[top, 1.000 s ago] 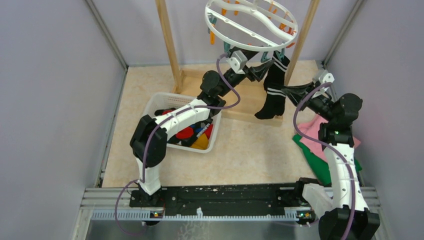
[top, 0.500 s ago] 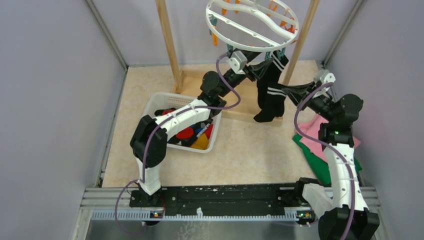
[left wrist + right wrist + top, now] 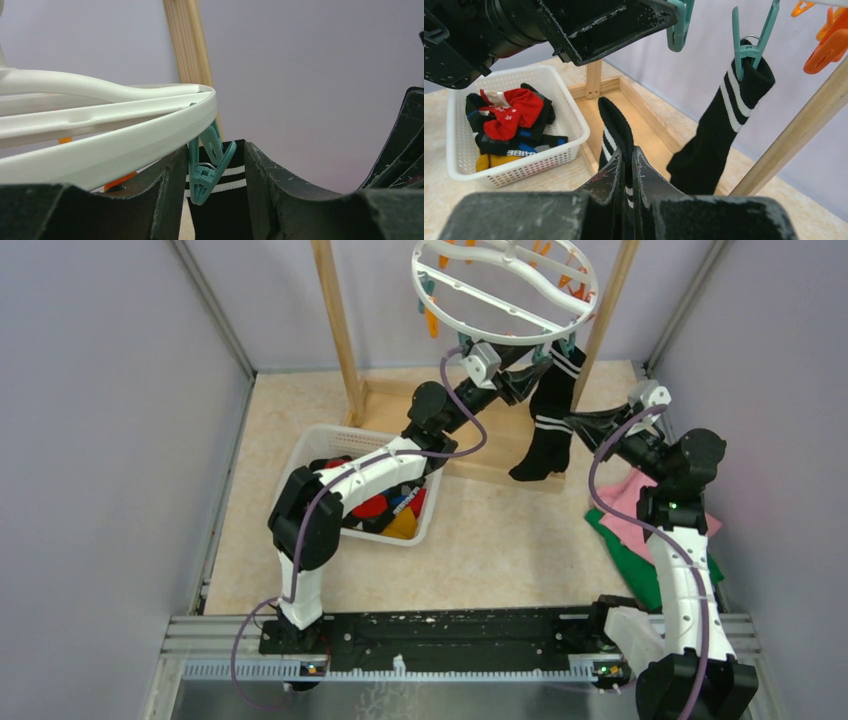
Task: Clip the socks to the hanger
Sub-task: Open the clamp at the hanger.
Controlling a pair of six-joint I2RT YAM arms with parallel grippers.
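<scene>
Hanger (image 3: 125, 145) rim edge above; teal peg (image 3: 207, 170) between left hand (image 3: 214, 155) fingers, slight gap.

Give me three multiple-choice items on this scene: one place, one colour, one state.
1. Where do the unhung socks lie? A) white basket B) pink cloth C) wooden frame
2. What colour is the peg holding the hanging sock? A) orange B) teal C) white
3. The right gripper is: A) open, empty B) shut on a striped sock C) shut on a peg
Key: 1A, they are piled inside it; 2B, teal plastic bites its cuff; 3B, its fingers pinch the sock.
</scene>
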